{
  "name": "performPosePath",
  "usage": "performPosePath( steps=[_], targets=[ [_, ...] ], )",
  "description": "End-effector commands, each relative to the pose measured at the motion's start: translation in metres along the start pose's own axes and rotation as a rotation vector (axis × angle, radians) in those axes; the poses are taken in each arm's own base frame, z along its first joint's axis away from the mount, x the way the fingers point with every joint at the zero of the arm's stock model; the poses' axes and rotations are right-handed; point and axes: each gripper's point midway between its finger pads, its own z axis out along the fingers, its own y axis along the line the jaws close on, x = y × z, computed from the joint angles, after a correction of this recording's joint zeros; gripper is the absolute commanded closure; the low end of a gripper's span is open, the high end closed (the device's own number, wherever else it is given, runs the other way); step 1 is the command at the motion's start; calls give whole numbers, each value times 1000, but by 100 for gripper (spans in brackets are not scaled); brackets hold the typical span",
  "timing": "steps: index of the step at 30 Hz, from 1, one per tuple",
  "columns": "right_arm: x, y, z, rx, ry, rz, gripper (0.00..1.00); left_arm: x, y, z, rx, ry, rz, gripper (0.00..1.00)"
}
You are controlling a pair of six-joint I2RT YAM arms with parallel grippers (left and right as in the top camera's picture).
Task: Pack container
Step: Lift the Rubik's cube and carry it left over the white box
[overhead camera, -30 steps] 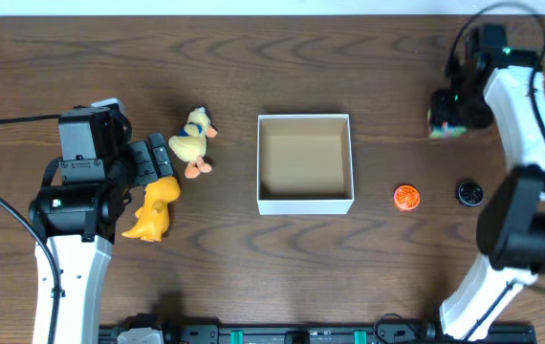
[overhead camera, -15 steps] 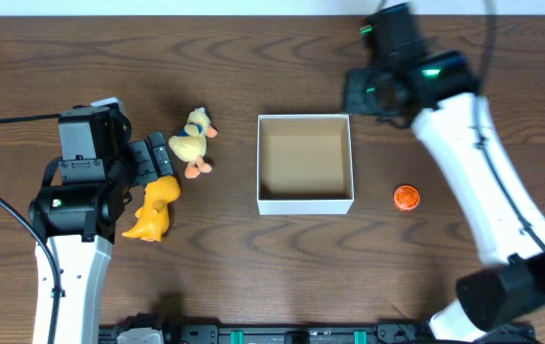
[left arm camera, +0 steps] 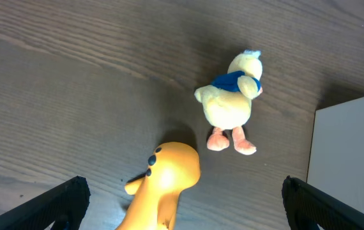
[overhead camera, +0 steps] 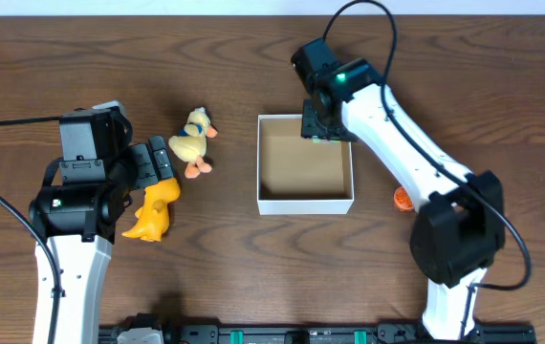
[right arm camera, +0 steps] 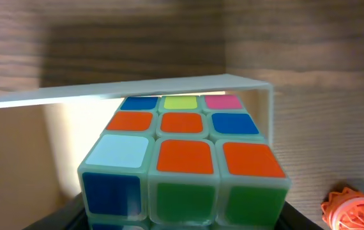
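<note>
Overhead, left pincer (overhead camera: 161, 159): spread fully wide, nothing is gripped.
Overhead, duck (overhead camera: 192, 141): laid on the table (overhead camera: 253, 277) just past the left pincer's tips.
Overhead, yellow toy (overhead camera: 153, 210): laid close beside the left pincer, on the side away from the duck.
Overhead, box (overhead camera: 306, 204): set well apart from the left pincer, beyond the duck; its far right corner is covered by the right pincer (overhead camera: 316, 127).
Overhead, right pincer: the grip itself is hidden from above by the wrist.
Overhead, orange ball (overhead camera: 403, 198): half hidden under the right arm, apart from the right pincer.
Left wrist, left pincer (left arm camera: 185, 201): dark fingers (left arm camera: 60, 201) are seen at both lower corners, far apart.
Left wrist, yellow toy (left arm camera: 163, 179): its head is seen between the open fingers, untouched.
Left wrist, duck (left arm camera: 230, 102): ahead of the tips, feet turned toward the pincer.
Left wrist, box (left arm camera: 348, 153): a white wall is seen ahead of the right-hand finger.
Right wrist, right pincer (right arm camera: 182, 214): partly closed, clamped on a puzzle cube (right arm camera: 182, 160).
Right wrist, box (right arm camera: 137, 89): its thin white rim is seen just beyond the cube.
Right wrist, orange ball (right arm camera: 354, 211): seen low at the right edge, outside the box.
</note>
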Motion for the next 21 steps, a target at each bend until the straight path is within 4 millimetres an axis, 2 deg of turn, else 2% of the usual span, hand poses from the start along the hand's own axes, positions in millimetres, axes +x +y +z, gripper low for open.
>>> performPosePath(
  steps=[1,8,21],
  targets=[
    [3,-2,12,30,16,14,99,-7,0,-5,-6,-19,9,2],
    [11,-2,35,56,67,6,99,-7,0,-5,-6,-19,10,2],
    [16,-3,53,68,83,1,99,-7,0,-5,-7,-19,10,2]
  ],
)
